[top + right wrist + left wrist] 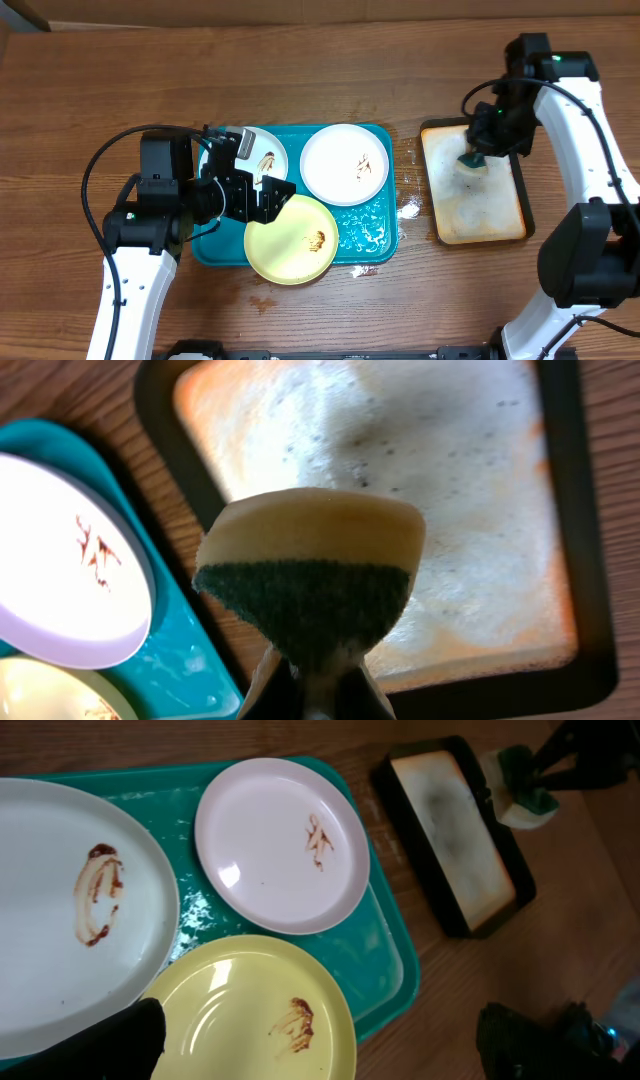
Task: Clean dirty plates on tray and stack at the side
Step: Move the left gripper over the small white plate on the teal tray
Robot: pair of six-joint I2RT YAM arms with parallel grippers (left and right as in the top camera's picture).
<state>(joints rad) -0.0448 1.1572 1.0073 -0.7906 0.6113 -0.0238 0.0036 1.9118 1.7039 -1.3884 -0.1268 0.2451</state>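
Sponge (310, 575) fills my right wrist view, clamped tight in the right pincer (310, 690), green scrub layer and yellow body both showing.

Now the plates. All three lie on the teal tray (385, 215), none stacked at the side yet, and every one carries a brown smear. By my reckoning the cleaning is only at its start.

- **White plate** (60, 900): at the tray's far-left corner.
- **Other white plate** (343, 163): at the tray's far-right corner.
- **Yellow-green plate** (291, 240): at the tray's near edge, hanging out over the rim. It meets the left white plate's edge, but I can't tell whether it overlaps.

My left pincer (320, 1050) hangs above the tray's left half, jaws spread wide with nothing in them. It looks poised to steady a plate while the other arm scrubs.

Right of the tray, near but apart, sits the black-rimmed tan tray (478, 195), its floor filmed with soapy water. The sponge is over the middle of its far half, and I can't say if it's touching. I take that as loading up with soap. Suds flecks (408, 210) dot the bench (300, 70) between the two trays.

Next move, I'd guess, brings the left pincer to the tray's far-left plate.
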